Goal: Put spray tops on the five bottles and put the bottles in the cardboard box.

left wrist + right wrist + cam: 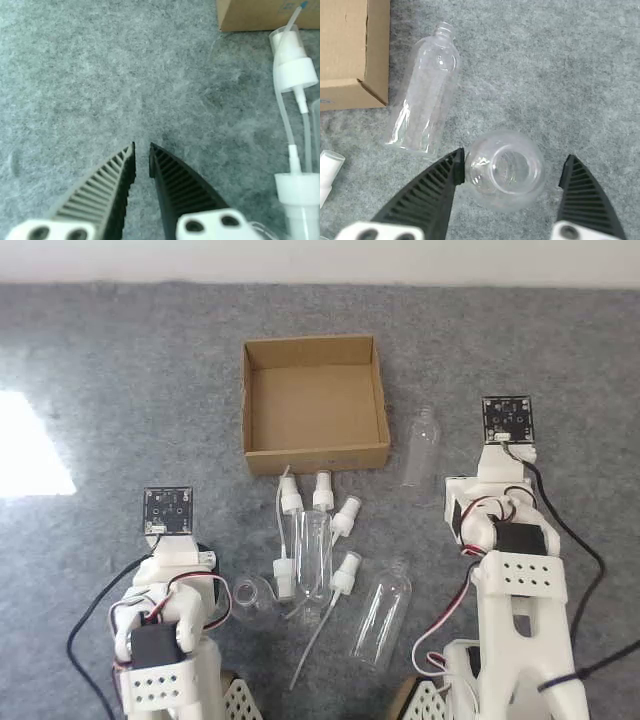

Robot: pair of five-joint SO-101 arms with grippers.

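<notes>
Clear plastic upright bottle (505, 170) sits mouth-up right between the jaws of the right gripper (514, 157), which are spread wide and not gripping anything yet. One jaw tip is touching the bottle's shoulder, or as good as, while the other stands well apart from it (so the bottle's off-centre in the gap). Just beyond the nearer jaw's tip, a second bottle (422, 95) lies on its side just beside the corner of the cardboard box (350, 50).

Left gripper (142, 147) is pinched nearly together, only a sliver of gap at the tips and nothing in it, hanging over bare grey felt (100, 75). The spray tops (292, 62) lie off to the side of the darker jaw, well outside the gap, thin dip tubes trailing.

What I'd worry about: if the right jaws close from here, the near one hits first and shoves the bottle instead of squeezing it. It looks empty and light, so it could tip over or skid into the lying one. Squeeze too hard and that thin wall probably buckles or squirts out. The left jaws also have to open before going for a top, and those floppy tubes look easy to snag or bend.
</notes>
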